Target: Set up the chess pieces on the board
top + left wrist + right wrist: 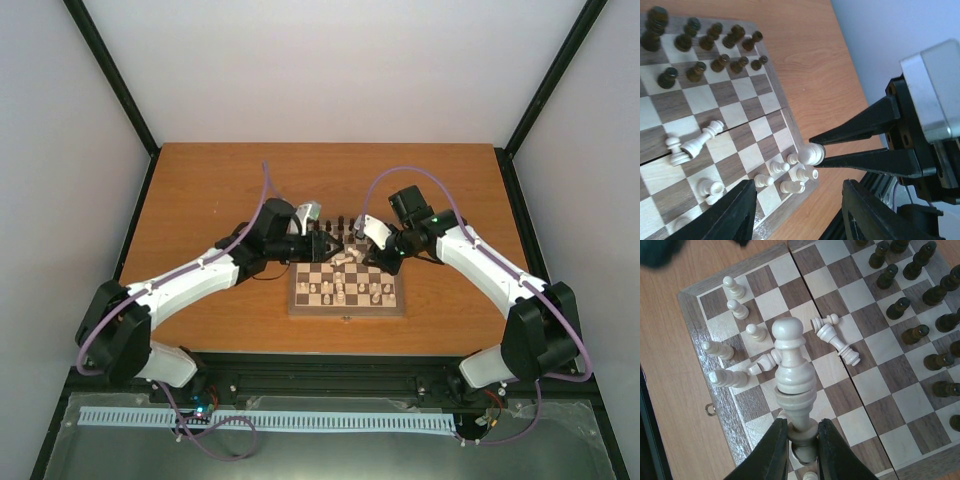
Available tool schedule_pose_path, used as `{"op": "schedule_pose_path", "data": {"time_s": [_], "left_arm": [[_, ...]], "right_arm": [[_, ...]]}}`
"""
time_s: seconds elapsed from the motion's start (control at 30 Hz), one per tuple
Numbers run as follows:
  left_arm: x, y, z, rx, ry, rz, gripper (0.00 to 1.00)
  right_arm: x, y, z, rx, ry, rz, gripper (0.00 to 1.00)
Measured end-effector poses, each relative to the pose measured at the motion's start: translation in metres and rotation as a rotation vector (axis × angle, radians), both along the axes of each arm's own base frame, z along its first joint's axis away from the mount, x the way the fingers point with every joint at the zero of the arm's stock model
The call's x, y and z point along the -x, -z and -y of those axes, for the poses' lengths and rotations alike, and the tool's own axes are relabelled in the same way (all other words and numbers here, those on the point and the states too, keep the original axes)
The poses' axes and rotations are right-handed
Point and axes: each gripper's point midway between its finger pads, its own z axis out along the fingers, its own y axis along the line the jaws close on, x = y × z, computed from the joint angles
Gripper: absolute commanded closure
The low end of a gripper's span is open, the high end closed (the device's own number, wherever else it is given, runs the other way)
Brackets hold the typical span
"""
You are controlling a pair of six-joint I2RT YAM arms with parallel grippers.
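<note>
The checkered board (298,304) lies in the middle of the table. Dark pieces (920,290) stand in rows on its far side, and also show in the left wrist view (705,50). Several cream pieces (735,305) stand near the near corner, and two more lie toppled (837,340) mid-board. My right gripper (802,437) is shut on the base of a tall cream piece (792,365), held above the board. In the left wrist view that held piece (812,153) hangs over the board. My left gripper (797,190) hovers open there, holding nothing.
Bare orange-brown table (220,190) surrounds the board. A black frame rail (330,375) runs along the near edge. The two grippers (340,243) are close together over the board's far side. A small metal latch (711,410) sits on the board's side.
</note>
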Motion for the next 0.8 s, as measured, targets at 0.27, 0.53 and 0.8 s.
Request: {"op": "schedule_pose_path", "data": {"time_s": [0.27, 0.53, 0.8], "left_arm": [[0.006, 0.023, 0.021, -0.015, 0.065, -0.056, 0.55], [0.003, 0.03, 0.035, -0.017, 0.088, -0.072, 0.65], [0.004, 0.027, 0.04, -0.007, 0.105, -0.068, 0.81]], "right_arm": [[0.002, -0.001, -0.003, -0.02, -0.006, -0.012, 0.89], [0.005, 0.002, -0.003, -0.02, -0.009, -0.024, 0.89], [0.006, 0.004, -0.002, -0.02, -0.01, -0.028, 0.89]]}}
